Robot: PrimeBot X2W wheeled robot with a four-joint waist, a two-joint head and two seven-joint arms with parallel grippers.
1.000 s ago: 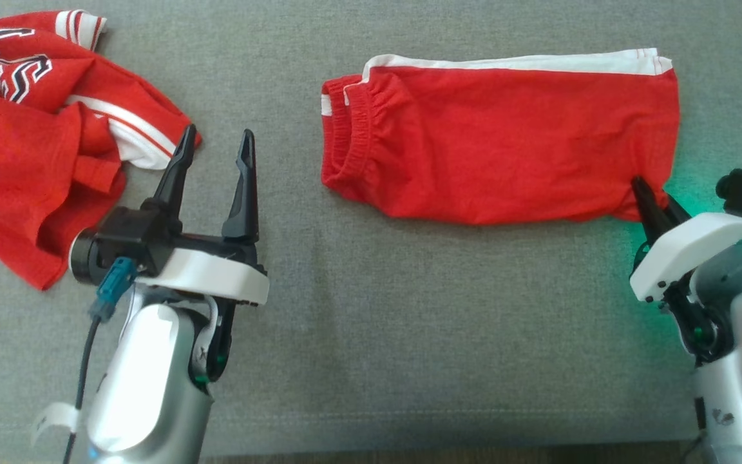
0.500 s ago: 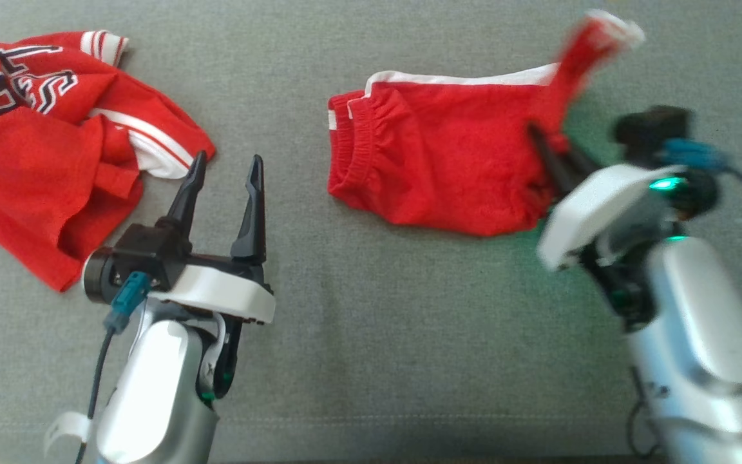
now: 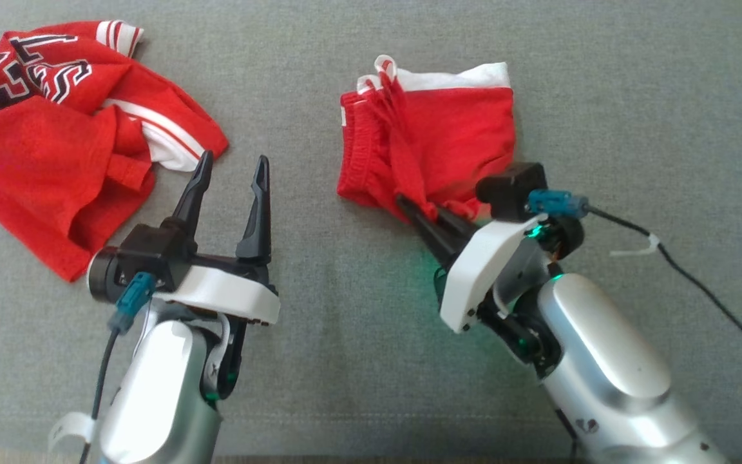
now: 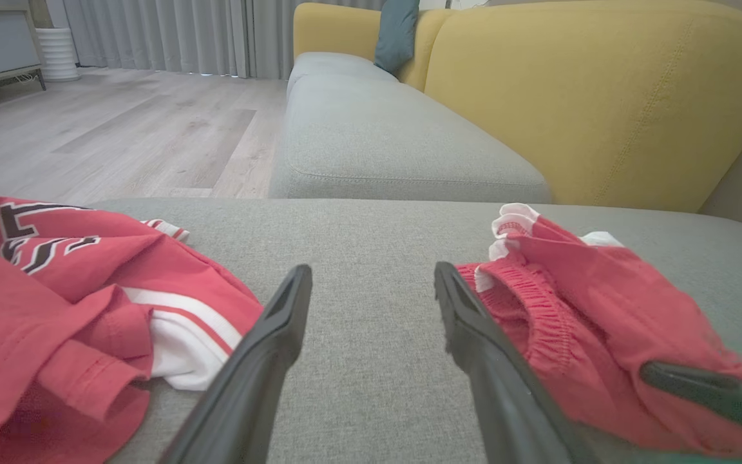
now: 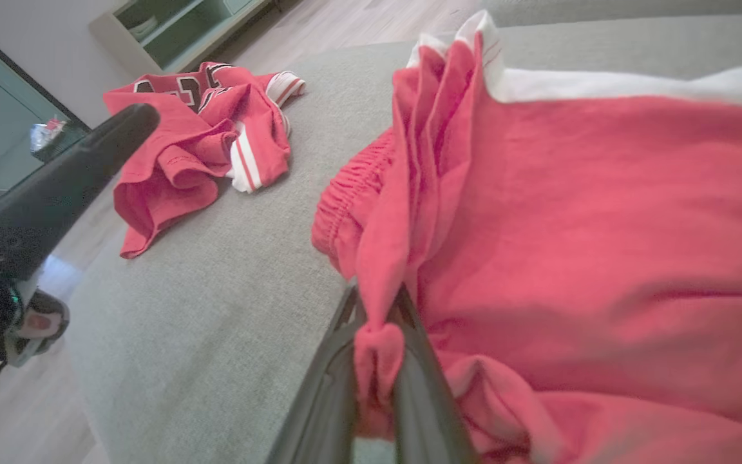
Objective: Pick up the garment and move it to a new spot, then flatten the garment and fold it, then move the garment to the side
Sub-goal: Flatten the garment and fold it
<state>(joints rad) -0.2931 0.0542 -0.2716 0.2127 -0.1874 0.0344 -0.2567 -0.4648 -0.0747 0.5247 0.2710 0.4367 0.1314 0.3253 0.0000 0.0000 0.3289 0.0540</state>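
Observation:
The garment, red shorts [image 3: 455,142] with a white side stripe, lies doubled over on the grey cushion [image 3: 358,361]. My right gripper [image 3: 419,209] is shut on a bunched red edge of the shorts [image 5: 570,225] at their near left corner, the cloth pinched between its fingers [image 5: 377,303]. The leg end with white trim is draped over the elastic waistband [image 4: 532,303]. My left gripper [image 3: 234,161] stands open and holds nothing, a little left of the shorts [image 4: 577,309], its jaws spread over bare cushion [image 4: 371,277].
A crumpled red jersey [image 3: 55,148] with lettering lies at the far left, close to the left fingers. A black cable [image 3: 699,277] trails from the right wrist across the cushion. The yellow sofa back [image 4: 603,96] and a wooden floor [image 4: 120,129] lie beyond.
My right gripper has carried the shorts' right end up and over to the left, doubling them over. The head camera has shifted slightly. The left gripper stays open in place.

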